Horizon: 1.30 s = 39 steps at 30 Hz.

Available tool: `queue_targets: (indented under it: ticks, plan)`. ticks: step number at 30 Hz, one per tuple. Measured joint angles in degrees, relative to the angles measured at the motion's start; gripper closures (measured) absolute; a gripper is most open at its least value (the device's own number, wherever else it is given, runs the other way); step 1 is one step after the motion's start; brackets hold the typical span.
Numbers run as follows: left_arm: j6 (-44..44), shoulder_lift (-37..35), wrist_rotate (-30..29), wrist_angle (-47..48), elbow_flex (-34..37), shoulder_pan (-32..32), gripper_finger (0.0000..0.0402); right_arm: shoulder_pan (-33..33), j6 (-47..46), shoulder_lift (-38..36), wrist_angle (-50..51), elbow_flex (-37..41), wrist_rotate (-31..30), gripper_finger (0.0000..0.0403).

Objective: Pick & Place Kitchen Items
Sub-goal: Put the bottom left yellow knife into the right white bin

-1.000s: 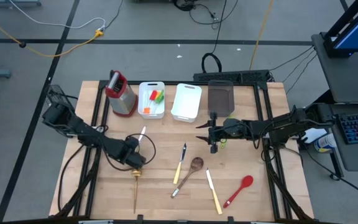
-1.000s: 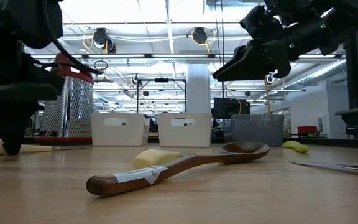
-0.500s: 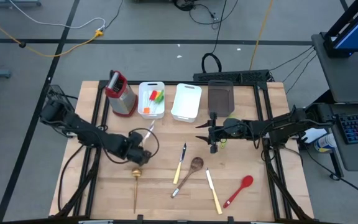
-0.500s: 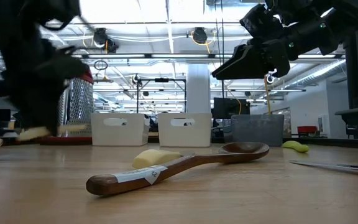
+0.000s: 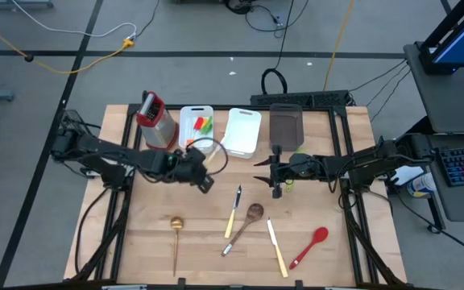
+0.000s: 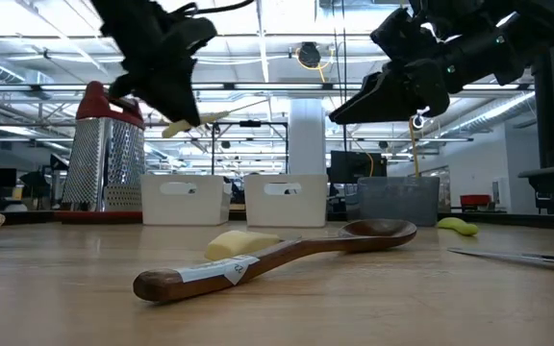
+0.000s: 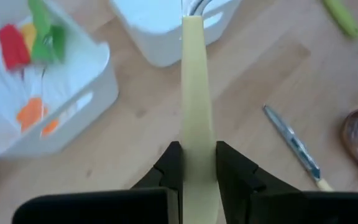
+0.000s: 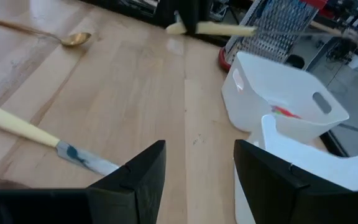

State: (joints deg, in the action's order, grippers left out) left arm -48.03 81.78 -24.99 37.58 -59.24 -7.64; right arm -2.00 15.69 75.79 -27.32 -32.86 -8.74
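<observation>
**Two arms, one knife aloft over a wooden worktop**

Two dark arms work above a pale wooden worktop (image 5: pixel 135 242) in a large hall with a grey floor, strip lights and desks beyond. The left end effector (image 5: pixel 190 159), near the far edge, is clamped on a cream-handled knife (image 7: pixel 194 93) raised clear of the surface, just in front of two white bins (image 5: pixel 196 129), one holding small red, yellow, green and orange pieces (image 7: pixel 33 37). The right end effector (image 5: pixel 273 179) hangs with its fingers wide apart, holding nothing, near the grey bin (image 5: pixel 285 126). Two more knives (image 5: pixel 233 211), one wooden spoon (image 6: pixel 258 258) bearing an unreadable label, one red spoon (image 5: pixel 310 246) and one gold ladle (image 5: pixel 176 242) lie toward the near edge. One grater (image 5: pixel 155 121) stands at the far-left corner.
</observation>
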Motion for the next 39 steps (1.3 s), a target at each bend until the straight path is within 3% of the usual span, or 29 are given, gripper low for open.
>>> queue_targets:
  ticks: [10, 19, 27, 33, 39]
  plan:
    - [15.1, 0.0, 6.77, -12.37, -0.22, 9.76, 0.035, 0.02, -8.99, 0.0, 4.77, 0.0, 0.01, 0.022]
    - [18.18, 5.18, 27.49, -26.34, -0.33, 20.62, 0.035, 0.0, -12.25, 0.0, 6.51, 0.0, 0.01, 0.022]
    - [14.25, 14.34, 44.6, -20.05, -5.9, 28.88, 0.035, 0.0, -12.21, 0.0, 6.43, 0.0, -0.08, 0.022]
    - [13.57, 22.52, 59.66, -8.88, -13.84, 31.92, 0.0347, 0.0, -12.0, 0.0, 6.64, -0.01, -0.13, 0.022]
    - [11.72, 25.93, 63.46, 1.84, -20.34, 35.39, 0.0318, 0.0, -11.9, 0.0, 7.31, -0.02, -0.1, 0.022]
